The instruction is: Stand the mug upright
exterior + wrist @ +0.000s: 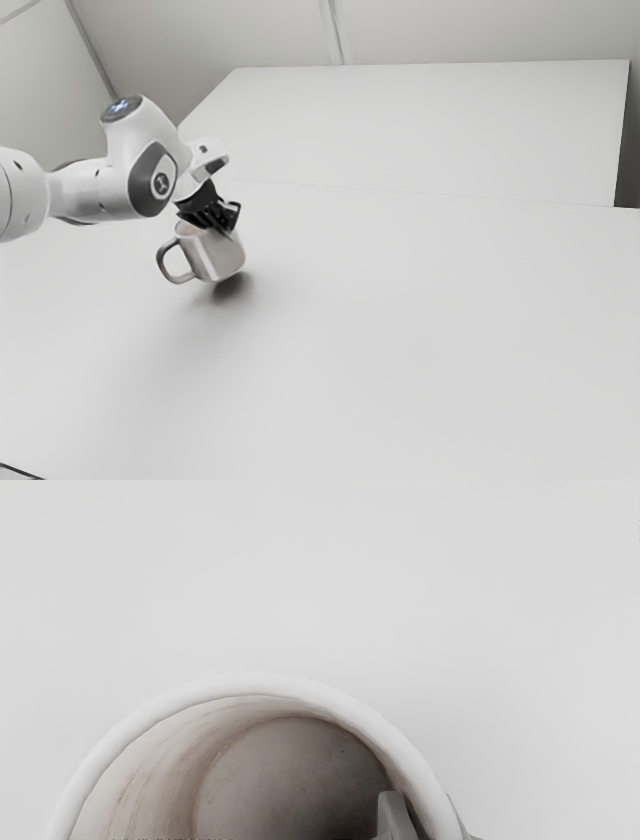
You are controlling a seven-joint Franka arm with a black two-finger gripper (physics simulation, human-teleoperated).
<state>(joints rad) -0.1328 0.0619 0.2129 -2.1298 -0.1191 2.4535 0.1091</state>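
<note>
The gripper (pixel 226 224) is at the mug's mouth in the exterior view. Below it the light grey mug (pixel 217 257) hangs tilted, its base toward the exterior view's right and its handle toward the left, with a dark shadow under it. In the wrist view the gripper (pixel 431 821) is shut on the mug's wall: one grey finger stands inside the mug (pixel 292 775) and part of the other shows outside the rim. The mug's inside and round bottom are in sight there; its handle is hidden in that view.
The wide white table (pixel 400 330) stretches around and beyond the mug, with a faint seam across it. Pale walls rise behind. A thin dark line lies at the exterior view's bottom left corner.
</note>
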